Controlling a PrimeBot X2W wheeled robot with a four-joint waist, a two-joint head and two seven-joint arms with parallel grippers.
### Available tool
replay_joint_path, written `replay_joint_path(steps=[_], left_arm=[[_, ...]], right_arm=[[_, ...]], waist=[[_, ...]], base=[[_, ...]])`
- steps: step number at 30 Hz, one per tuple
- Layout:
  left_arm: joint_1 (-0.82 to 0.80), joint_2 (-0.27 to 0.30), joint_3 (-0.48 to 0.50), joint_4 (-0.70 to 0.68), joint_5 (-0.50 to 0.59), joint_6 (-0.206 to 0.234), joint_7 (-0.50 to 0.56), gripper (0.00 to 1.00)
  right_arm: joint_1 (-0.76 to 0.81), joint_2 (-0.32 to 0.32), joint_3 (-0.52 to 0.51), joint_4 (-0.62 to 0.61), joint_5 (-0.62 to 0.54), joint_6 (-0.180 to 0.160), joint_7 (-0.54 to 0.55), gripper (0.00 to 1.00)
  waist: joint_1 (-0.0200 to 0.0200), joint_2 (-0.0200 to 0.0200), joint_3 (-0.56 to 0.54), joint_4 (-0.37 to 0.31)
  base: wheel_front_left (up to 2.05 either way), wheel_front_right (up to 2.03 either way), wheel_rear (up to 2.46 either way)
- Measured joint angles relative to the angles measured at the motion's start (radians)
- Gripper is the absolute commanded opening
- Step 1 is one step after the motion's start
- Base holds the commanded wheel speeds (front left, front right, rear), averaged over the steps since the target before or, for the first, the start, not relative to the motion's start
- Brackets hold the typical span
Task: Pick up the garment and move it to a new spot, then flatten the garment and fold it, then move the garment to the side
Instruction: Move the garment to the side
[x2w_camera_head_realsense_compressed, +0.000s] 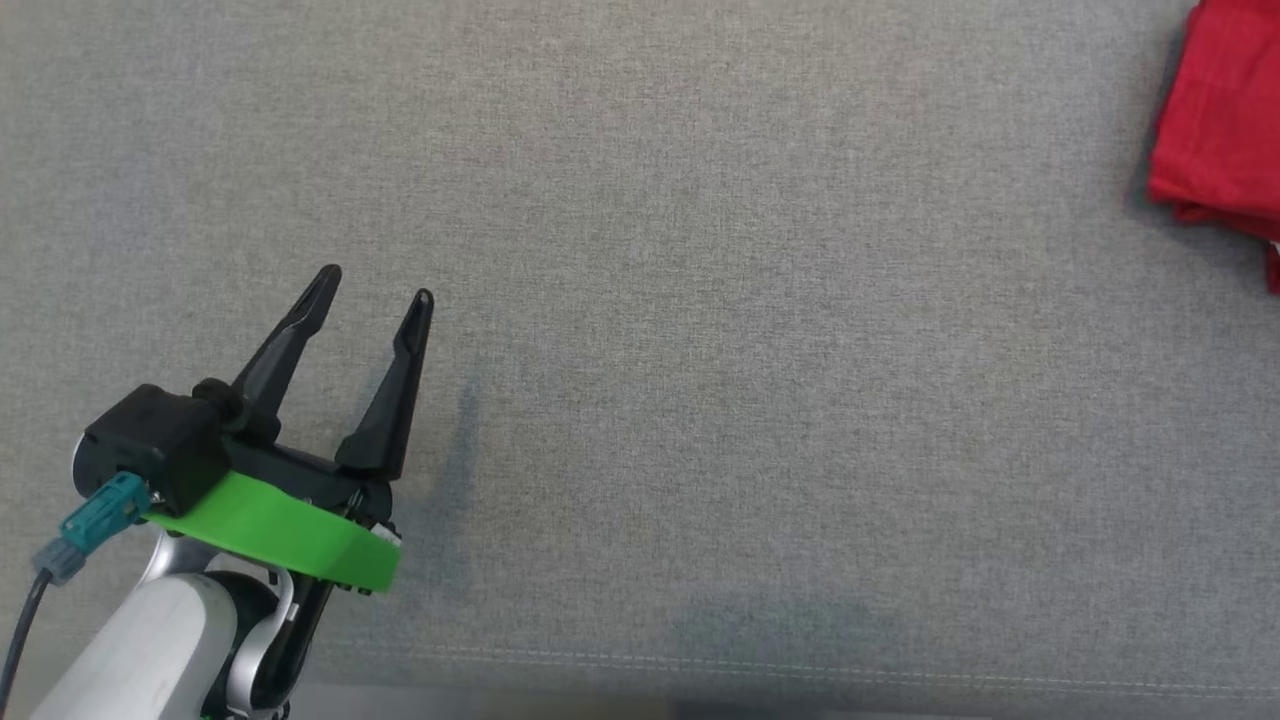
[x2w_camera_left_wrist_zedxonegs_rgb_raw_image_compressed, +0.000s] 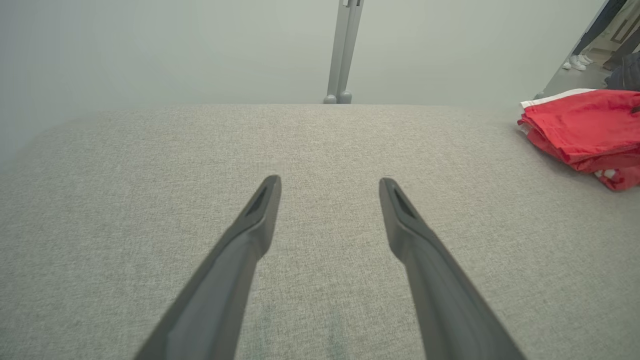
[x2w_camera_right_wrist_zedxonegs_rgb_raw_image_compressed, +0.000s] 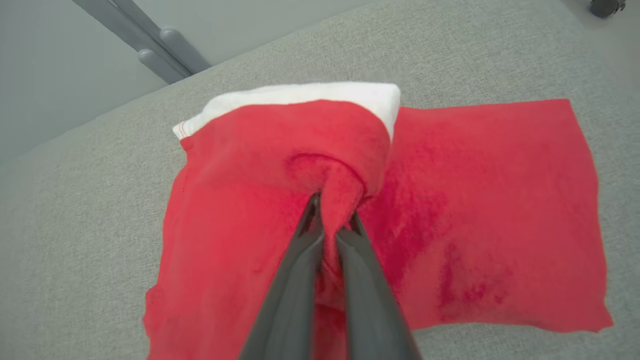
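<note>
Two dark fingers of the left gripper (x2w_camera_head_realsense_compressed: 377, 285) stand spread wide with nothing between them, over the near left part of the grey padded surface (x2w_camera_head_realsense_compressed: 760, 300) and a little in from its stitched front seam (x2w_camera_head_realsense_compressed: 800, 665). From there the whole middle of the surface lies bare, out to its far edge, where a grey post (x2w_camera_left_wrist_zedxonegs_rgb_raw_image_compressed: 345, 50) rises against a pale wall. At the surface's far right lies the red garment (x2w_camera_right_wrist_zedxonegs_rgb_raw_image_compressed: 475, 200), a folded stack partly lifted off the grey cloth and cut off by the frame in the head view. In the right wrist view its long side runs across the picture, with a white band (x2w_camera_right_wrist_zedxonegs_rgb_raw_image_compressed: 300, 95) along the edge farthest from the camera. The right gripper (x2w_camera_right_wrist_zedxonegs_rgb_raw_image_compressed: 333, 207) is closed tight on a pinched-up ridge of the top red layer, near the middle of the stack. Bare grey cloth shows all round the garment's visible edges.
</note>
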Motion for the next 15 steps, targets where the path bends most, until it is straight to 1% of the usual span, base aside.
replay_joint_path(steps=[5,10,15], left_arm=[[0.001,0.008,0.033,0.001,0.008,0.0,0.006,1.0],[0.001,0.01,0.036,0.0,0.019,0.0,0.014,1.0],[-0.001,0.007,0.026,0.0,0.026,0.0,0.031,1.0]], right_arm=[[-0.009,-0.004,-0.04,0.048,-0.043,0.0,-0.007,0.0],[-0.039,0.001,-0.079,0.084,-0.08,0.0,-0.056,0.0],[-0.075,0.007,-0.088,0.099,-0.124,0.0,-0.084,0.0]], waist=[[0.0,0.0,0.039,-0.017],[0.0,0.0,0.065,-0.044],[0.0,0.0,0.084,-0.068]], base=[[0.0,0.0,0.0],[0.0,0.0,0.0],[0.0,0.0,0.0]])
